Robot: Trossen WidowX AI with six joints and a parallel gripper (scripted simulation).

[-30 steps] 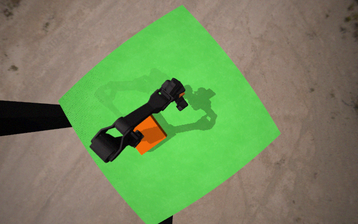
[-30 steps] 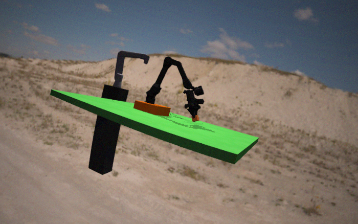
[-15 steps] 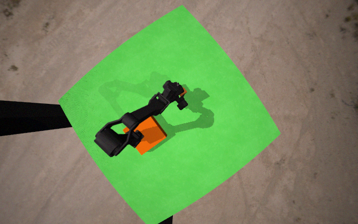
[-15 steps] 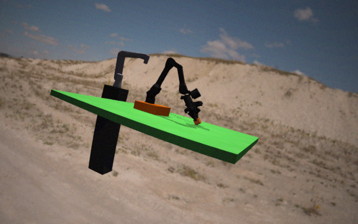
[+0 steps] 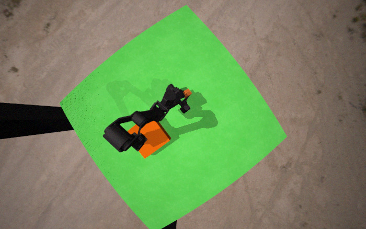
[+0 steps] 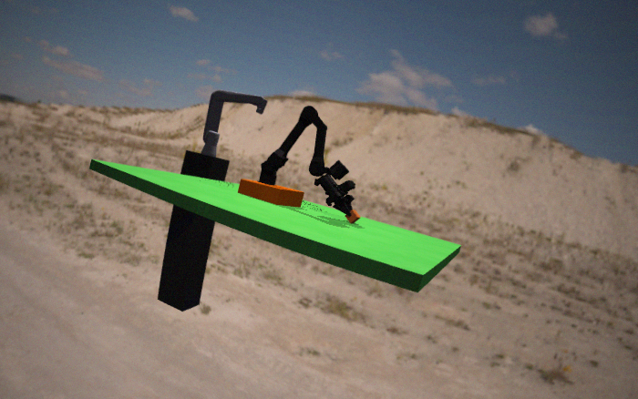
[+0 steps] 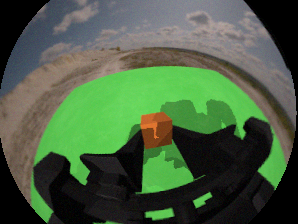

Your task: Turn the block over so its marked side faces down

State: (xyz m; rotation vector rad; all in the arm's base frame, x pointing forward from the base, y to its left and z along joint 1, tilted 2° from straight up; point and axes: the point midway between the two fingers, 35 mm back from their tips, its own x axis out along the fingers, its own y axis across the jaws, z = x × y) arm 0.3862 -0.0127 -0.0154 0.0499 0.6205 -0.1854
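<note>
A small orange block (image 5: 187,92) (image 6: 354,217) (image 7: 157,132) is held between the fingertips of my gripper (image 5: 185,94) (image 6: 350,212) (image 7: 155,129), which is shut on it. The gripper leans forward at a slant, and the block is tilted with it in the exterior view. The block is at or just above the green table (image 5: 202,161) (image 6: 329,242) (image 7: 100,110); whether a corner touches is not clear. The wrist view shows a lighter patch on the block's near face, which may be light or a marking. I cannot tell which side is marked.
A wide orange slab (image 5: 159,135) (image 6: 270,192) lies under the arm's base. A black post (image 5: 32,119) (image 6: 185,253) stands at the table's edge, with a grey bent bracket (image 6: 237,97) on top. Shadows of the arm fall around the block.
</note>
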